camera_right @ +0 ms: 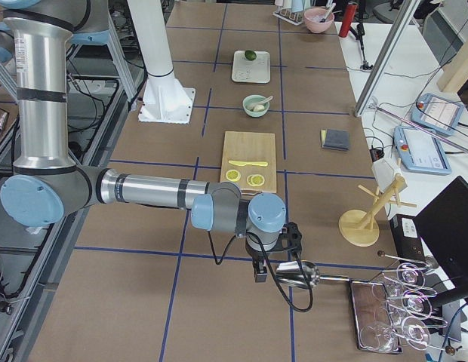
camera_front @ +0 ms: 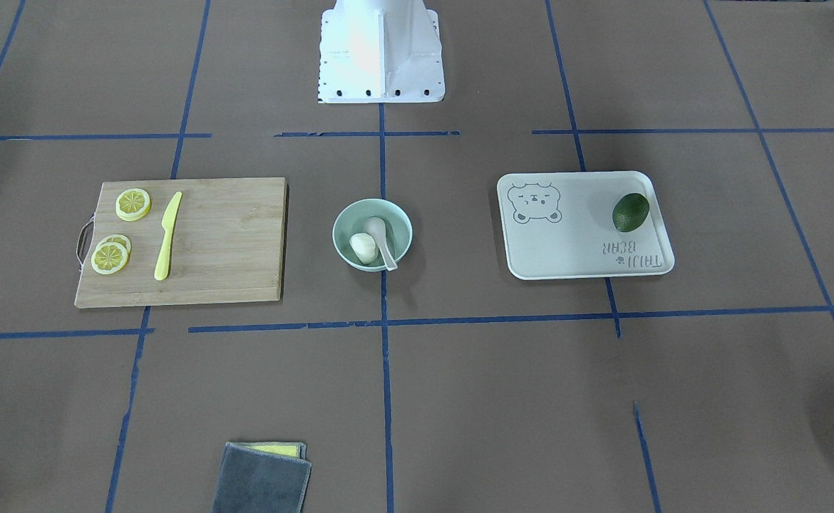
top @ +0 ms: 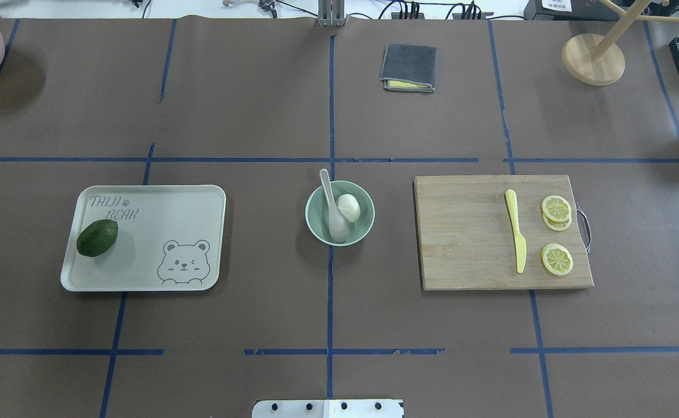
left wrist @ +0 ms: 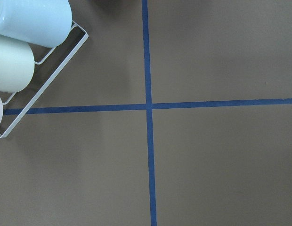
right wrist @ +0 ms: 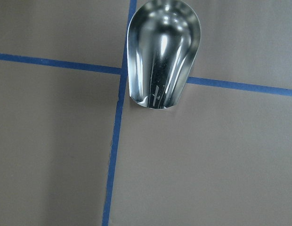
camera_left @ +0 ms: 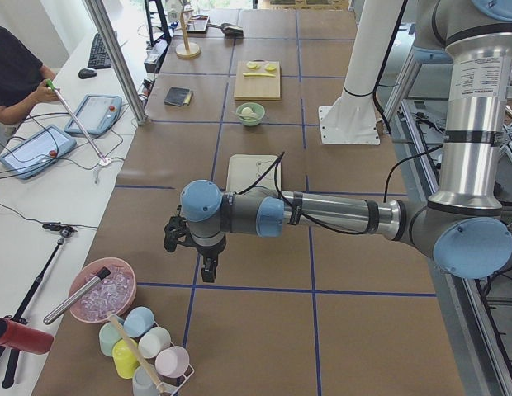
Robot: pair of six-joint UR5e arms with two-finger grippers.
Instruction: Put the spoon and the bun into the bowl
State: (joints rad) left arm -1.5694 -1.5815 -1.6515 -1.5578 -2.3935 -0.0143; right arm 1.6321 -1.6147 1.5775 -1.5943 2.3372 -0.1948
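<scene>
The left end effector (camera_left: 208, 271) hangs over the tabletop (camera_left: 264, 330) at one end. The right end effector (camera_right: 258, 271) hangs at the other end. I cannot tell if their fingers are apart or together. The bowl (top: 364, 227) sits far from both, in the middle between them. The spoon (top: 333, 212) and the bun (top: 349, 207) lie inside it, side by side. So the job looks done. It is best now to keep both arms away and not bump the bowl. Only the side views show the arms. The overhead view clearly shows the spoon's handle poking over the rim. The wrist views show just cups (left wrist: 14, 61) and a shiny scoop (right wrist: 164, 56).
</scene>
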